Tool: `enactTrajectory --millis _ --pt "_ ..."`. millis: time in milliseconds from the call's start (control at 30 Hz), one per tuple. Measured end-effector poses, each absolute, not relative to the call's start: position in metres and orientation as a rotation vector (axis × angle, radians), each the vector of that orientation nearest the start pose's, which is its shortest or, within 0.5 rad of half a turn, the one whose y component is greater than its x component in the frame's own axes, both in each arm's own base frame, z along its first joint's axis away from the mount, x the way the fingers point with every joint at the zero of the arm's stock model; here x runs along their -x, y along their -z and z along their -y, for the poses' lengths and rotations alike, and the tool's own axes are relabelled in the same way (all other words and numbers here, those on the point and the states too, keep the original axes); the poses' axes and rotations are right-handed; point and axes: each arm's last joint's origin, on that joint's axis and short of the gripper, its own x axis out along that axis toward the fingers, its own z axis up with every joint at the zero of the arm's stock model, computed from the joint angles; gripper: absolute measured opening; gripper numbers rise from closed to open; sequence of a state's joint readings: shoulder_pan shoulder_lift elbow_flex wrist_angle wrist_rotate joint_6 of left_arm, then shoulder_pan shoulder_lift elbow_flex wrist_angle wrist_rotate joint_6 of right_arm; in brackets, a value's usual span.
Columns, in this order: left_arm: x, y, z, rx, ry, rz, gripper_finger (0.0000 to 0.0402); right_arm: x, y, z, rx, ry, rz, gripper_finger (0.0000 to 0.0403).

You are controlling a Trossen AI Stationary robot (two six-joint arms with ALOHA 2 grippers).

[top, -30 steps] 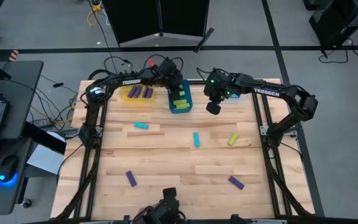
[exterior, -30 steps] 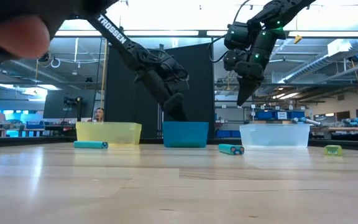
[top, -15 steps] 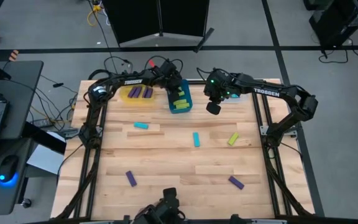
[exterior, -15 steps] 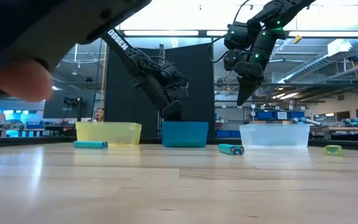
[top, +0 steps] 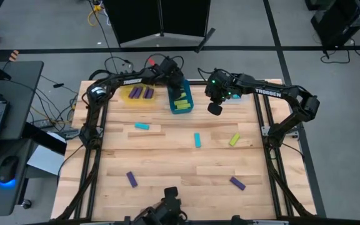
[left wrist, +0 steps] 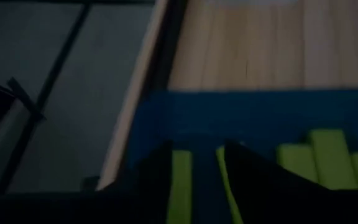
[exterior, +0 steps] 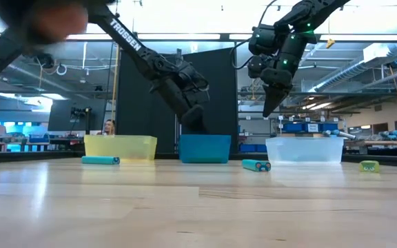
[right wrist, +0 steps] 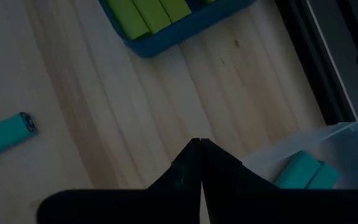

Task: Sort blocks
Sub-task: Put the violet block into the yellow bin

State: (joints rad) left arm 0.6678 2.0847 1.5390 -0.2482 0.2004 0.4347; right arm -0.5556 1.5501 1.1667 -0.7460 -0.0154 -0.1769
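Note:
My left gripper [top: 179, 86] hangs open over the far end of the blue bin [top: 181, 109], fingers pointing down into it [exterior: 197, 124]. In the left wrist view, lime blocks [left wrist: 328, 155] lie on the bin floor, and one [left wrist: 180, 180] shows in the gap between the fingers. My right gripper [top: 214, 109] is shut and holds nothing. It hovers high [exterior: 267, 109] between the blue bin and the clear bin [exterior: 304, 149]. Loose on the table lie two cyan blocks [top: 142, 125] [top: 197, 139], a lime one [top: 234, 139] and two purple ones [top: 132, 179] [top: 237, 182].
The yellow bin [top: 140, 94] with purple blocks stands left of the blue bin along the far edge. The clear bin [right wrist: 303, 146] holds cyan blocks [right wrist: 300, 169]. The table's middle and near part carry only the scattered blocks. A desk with a laptop stands left of the table.
The left arm dipped slightly over the blue bin and came back up, its gripper staying above the bin. The right arm kept still.

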Motion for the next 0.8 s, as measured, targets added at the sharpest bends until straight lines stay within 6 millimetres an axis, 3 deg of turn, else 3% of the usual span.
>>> enactTrajectory --millis 233,433,800 --pt "-0.358 -0.222 -0.274 -0.028 -0.308 -0.622 0.0012 -0.263 -0.235 0.161 -0.14 0.368 -1.083 0.0012" --pt "-0.34 -0.218 -0.258 -0.007 -0.322 -0.435 0.0015 -0.266 -0.231 0.158 -0.132 0.366 -1.053 0.0012" --pt "-0.285 -0.22 -0.2 -0.017 -0.328 -0.234 0.001 -0.277 -0.219 0.142 -0.209 0.38 -0.965 0.0014"
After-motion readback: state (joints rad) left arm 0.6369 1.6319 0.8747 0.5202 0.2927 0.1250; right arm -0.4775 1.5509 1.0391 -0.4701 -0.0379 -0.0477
